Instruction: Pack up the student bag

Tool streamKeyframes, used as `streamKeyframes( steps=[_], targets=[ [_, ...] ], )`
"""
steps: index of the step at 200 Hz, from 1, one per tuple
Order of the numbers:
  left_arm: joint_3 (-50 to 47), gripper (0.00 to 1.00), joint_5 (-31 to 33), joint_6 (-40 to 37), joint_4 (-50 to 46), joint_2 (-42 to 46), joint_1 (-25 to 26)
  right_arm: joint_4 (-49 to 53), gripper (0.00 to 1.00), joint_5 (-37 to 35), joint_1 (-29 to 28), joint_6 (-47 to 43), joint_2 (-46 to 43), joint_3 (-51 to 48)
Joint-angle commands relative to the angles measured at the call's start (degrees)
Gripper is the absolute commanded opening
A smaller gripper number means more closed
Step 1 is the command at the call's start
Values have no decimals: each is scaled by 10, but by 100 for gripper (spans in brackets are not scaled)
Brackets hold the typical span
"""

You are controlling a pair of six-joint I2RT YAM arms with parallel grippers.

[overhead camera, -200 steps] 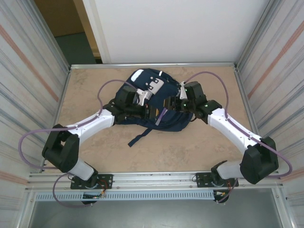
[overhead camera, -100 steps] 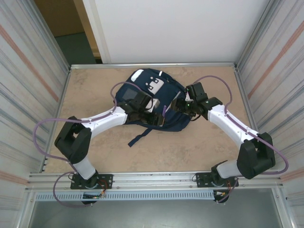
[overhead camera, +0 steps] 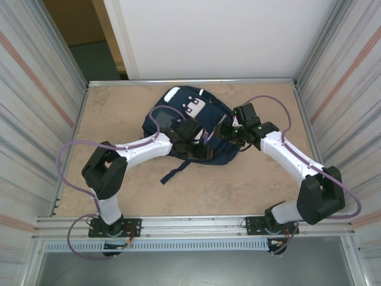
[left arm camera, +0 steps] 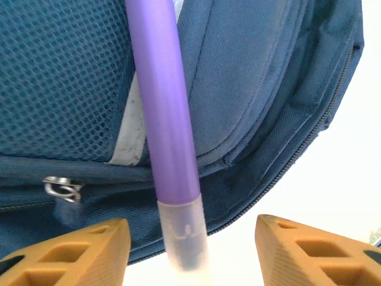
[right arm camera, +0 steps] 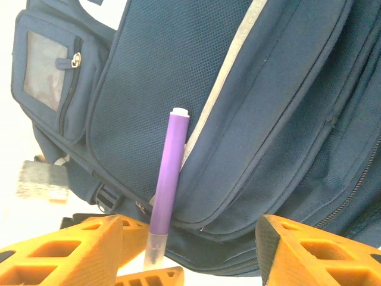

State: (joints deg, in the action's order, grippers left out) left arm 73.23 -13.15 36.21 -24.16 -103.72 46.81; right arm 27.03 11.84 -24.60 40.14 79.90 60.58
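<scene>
Two stood half open: left pincer [left arm camera: 190, 241] and right pincer [right arm camera: 189, 238] faced the bag [right arm camera: 268, 89], a purple pen [right arm camera: 166, 179] resting against it between their fingers.

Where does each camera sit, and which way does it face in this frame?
Top external: above and behind both arms, looking down at the student bag.
Left wrist: close against the bag; open left claw at the bottom.
Right wrist: facing the bag's side; open right claw at the bottom.
Both wrist views share the purple pen.
</scene>
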Motion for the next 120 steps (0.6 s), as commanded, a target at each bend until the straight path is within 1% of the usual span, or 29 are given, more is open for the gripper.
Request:
streamKeyframes(
  steps=[1,14,25,37,43,69,84,97,120],
  targets=[
    [19,46,20,32,-5,-26,-1,-12,60,10,4,17,-6,-7],
    [21,36,17,35,-6,-31,-3,-14,60,22,4,23,-5,-9],
    [19,24,15,34,2,-22,-3,-17,59,39,4,26,-5,-10],
    [12,15,5,25,18,-9,-3,-19,59,60,8,26,-4,-15],
    [9,12,-5,20,26,0,-4,-19,59,68,12,29,-2,-17],
    [-27,11,-71,5,87,43,-12,-31,60,132,33,68,8,-27],
    [-61,9,-103,9,148,64,-19,-58,60,158,33,91,6,-42],
    [-77,8,-140,9,189,70,-23,-78,60,168,25,106,6,-48],
    [-60,9,-192,-9,196,61,-23,-83,60,162,10,111,14,-37]
  ],
)
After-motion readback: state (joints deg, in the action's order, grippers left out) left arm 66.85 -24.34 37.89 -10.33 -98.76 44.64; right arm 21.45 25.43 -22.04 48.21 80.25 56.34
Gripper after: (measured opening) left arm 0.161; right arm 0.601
